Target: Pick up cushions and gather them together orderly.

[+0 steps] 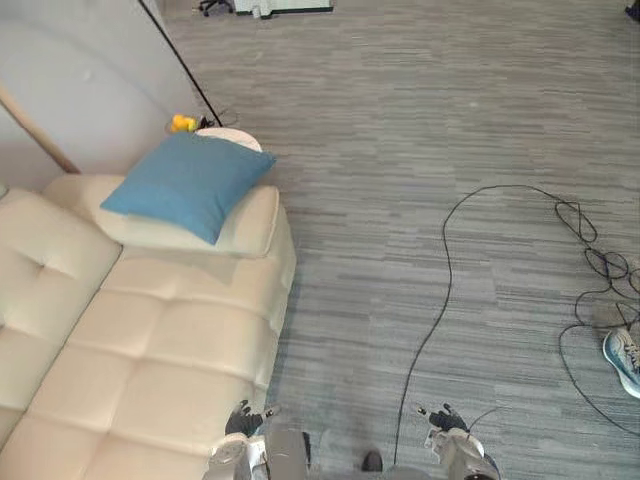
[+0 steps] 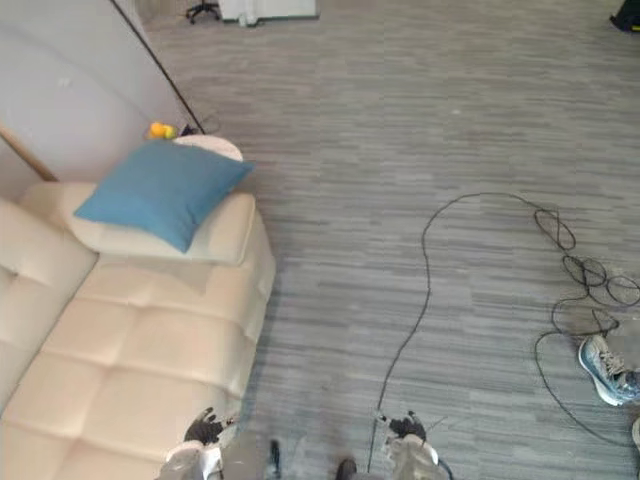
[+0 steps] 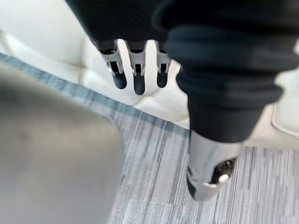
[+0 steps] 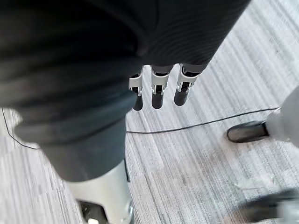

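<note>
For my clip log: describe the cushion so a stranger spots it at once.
Find the cream sofa on the left. At its far end, by the wall, lies a square cushion. It is blue, the only coloured thing on the sofa.

Grey striped carpet floor point(image 1: 430, 130) runs right across the room. On the left, a cream tufted leather sofa point(image 1: 170, 340) sits against a pale grey wall point(image 1: 80, 60). Just past its far arm there's a small round white side table point(image 1: 240, 137), with a yellow object point(image 1: 182, 123) on it. Far back, a black wheeled chair base point(image 1: 213, 6). The light is soft and even.
</note>
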`<state>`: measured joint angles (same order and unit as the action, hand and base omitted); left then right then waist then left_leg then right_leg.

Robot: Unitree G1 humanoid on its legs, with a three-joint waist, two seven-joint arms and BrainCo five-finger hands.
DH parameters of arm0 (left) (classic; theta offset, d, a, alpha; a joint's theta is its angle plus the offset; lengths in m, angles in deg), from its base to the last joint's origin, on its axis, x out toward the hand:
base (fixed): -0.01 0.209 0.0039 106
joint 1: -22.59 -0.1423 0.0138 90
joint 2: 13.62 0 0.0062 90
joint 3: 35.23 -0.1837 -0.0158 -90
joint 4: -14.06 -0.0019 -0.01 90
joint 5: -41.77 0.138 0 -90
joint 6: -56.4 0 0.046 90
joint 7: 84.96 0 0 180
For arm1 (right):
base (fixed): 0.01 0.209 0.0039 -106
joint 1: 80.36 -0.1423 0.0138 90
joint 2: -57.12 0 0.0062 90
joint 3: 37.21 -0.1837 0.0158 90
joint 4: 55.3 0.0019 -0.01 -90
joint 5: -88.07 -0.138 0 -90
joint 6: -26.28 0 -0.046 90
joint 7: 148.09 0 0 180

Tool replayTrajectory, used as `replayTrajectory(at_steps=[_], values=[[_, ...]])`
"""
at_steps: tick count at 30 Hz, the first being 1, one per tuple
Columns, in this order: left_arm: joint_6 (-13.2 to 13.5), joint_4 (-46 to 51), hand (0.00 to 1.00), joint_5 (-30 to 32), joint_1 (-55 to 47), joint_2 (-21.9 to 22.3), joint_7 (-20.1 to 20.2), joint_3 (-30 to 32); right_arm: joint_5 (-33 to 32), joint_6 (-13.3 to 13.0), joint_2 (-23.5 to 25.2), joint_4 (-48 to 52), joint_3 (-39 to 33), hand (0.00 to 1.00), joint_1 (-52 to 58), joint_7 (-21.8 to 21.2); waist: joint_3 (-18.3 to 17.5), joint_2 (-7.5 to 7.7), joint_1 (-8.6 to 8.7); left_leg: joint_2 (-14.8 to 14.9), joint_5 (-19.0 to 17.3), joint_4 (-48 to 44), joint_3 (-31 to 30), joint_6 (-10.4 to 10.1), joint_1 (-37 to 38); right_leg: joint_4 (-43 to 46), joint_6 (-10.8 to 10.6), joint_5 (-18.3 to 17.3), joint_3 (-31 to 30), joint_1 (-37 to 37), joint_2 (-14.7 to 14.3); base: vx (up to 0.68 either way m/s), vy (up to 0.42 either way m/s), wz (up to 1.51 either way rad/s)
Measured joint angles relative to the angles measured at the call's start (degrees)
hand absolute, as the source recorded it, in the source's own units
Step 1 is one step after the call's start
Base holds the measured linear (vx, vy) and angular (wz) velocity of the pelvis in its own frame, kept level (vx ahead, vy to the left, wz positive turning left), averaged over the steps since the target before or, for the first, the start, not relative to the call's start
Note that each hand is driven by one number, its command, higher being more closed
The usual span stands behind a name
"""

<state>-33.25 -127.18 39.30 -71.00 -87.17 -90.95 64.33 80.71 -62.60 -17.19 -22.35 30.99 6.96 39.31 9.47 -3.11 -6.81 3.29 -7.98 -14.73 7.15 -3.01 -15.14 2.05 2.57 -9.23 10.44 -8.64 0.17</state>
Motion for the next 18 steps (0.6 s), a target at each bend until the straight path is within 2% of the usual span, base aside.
replayTrajectory(at_steps=[1,2,3,4,6,7,8,10,12,14,16,18], values=[[0.1,0.0,0.0,0.0,0.0,-0.1,0.0,0.0,0.0,0.1,-0.4,-0.1,0.0,0.0,0.5,0.0,-0.2,0.11,-0.94,-0.6,6.1,1.9,0.0,0.2,0.4,-0.3,-1.0,-1.2,-0.7,-1.4,0.2,0.39,0.185,-0.13],[0.1,-0.1,0.0,0.0,0.0,-0.2,0.0,0.0,0.1,0.2,0.1,-0.4,0.0,0.0,0.6,0.0,-1.4,1.08,-1.61,-2.2,7.0,2.3,0.3,3.0,1.3,0.0,-1.9,-2.6,-1.9,-1.7,1.7,0.41,0.175,-0.17],[0.1,-0.1,0.0,0.0,-0.1,-0.9,0.1,0.0,0.1,0.3,0.3,-0.4,0.1,0.0,0.6,0.0,-2.3,2.34,-1.75,-3.6,5.8,2.3,0.4,4.0,1.3,0.9,-2.7,-3.5,-2.0,-1.4,3.1,0.47,0.145,-0.11],[0.0,-0.1,0.0,-0.1,-0.1,-1.4,0.2,0.0,0.4,0.4,0.2,-0.5,0.1,0.0,0.8,-0.2,-2.3,2.89,-1.75,-4.4,4.4,1.4,1.2,5.5,1.9,3.5,-3.6,-4.0,-3.0,-1.0,4.3,0.5,0.147,-0.13],[-0.1,-0.3,0.0,-0.2,-0.4,-1.3,0.1,-0.4,0.6,0.4,0.0,-0.4,0.1,0.0,1.3,-0.2,-2.5,2.64,-2.31,-4.9,2.0,1.1,2.0,6.0,5.7,17.5,-6.1,-5.0,-6.2,2.7,5.3,0.48,0.179,-0.19],[-0.2,-0.5,0.0,-0.3,-0.5,-1.4,0.2,-0.7,0.6,0.4,0.1,-0.4,0.2,0.0,1.7,-0.3,-2.4,2.58,-2.18,-5.0,0.5,1.6,1.7,6.0,8.2,29.3,-10.4,-3.9,-7.1,7.0,5.9,0.43,0.171,-0.02],[-0.8,-0.6,0.0,-0.6,-0.6,-1.6,0.5,-1.3,0.6,0.4,0.7,-0.1,0.8,0.0,2.3,-0.7,-2.1,2.83,-2.04,-5.5,-1.5,1.7,1.3,5.9,12.3,46.0,-14.8,-1.2,-7.8,13.4,7.4,0.54,0.16,0.18],[-1.1,-0.8,0.0,-0.6,-1.0,-1.8,0.7,-2.0,0.6,0.5,0.9,0.0,2.1,0.0,4.0,-1.0,-2.2,2.86,-1.26,-5.9,-2.4,2.3,0.1,5.7,16.7,53.1,-13.4,-2.0,-6.8,17.2,9.0,0.46,0.076,0.44],[-1.1,-1.2,0.0,-0.9,-1.2,-1.9,0.8,-2.2,0.7,0.4,0.7,0.2,1.7,0.0,3.7,-1.4,-2.4,3.16,-0.47,-5.6,-2.4,5.8,-2.1,5.7,21.8,47.5,-10.3,-4.4,-3.2,20.0,10.5,0.37,0.011,0.58],[-1.1,-1.2,0.0,-1.2,-1.2,-1.7,0.8,-2.1,0.7,0.4,0.7,0.0,1.1,0.0,3.2,-1.5,-2.4,2.99,0.24,-4.5,-3.1,7.8,-4.4,5.3,23.6,34.2,-9.0,-4.3,-1.6,21.6,9.8,0.42,-0.076,0.72],[-1.1,-1.3,0.0,-1.2,-1.2,-1.7,0.8,-1.9,0.6,0.5,1.0,-0.2,0.5,0.0,3.1,-1.7,-2.3,2.83,0.43,-3.5,-5.2,7.8,-6.7,4.8,24.5,20.2,-7.9,-0.1,-4.5,23.3,7.7,0.44,-0.186,0.65],[-1.1,-1.4,0.0,-1.3,-1.6,-1.6,0.6,-0.8,0.5,0.5,0.9,-0.2,-0.1,0.0,3.4,-1.7,-2.4,3.03,0.57,-3.0,-7.5,7.4,-9.6,3.2,25.7,8.5,-8.0,8.4,-9.8,23.1,6.0,0.4,-0.279,0.65]])
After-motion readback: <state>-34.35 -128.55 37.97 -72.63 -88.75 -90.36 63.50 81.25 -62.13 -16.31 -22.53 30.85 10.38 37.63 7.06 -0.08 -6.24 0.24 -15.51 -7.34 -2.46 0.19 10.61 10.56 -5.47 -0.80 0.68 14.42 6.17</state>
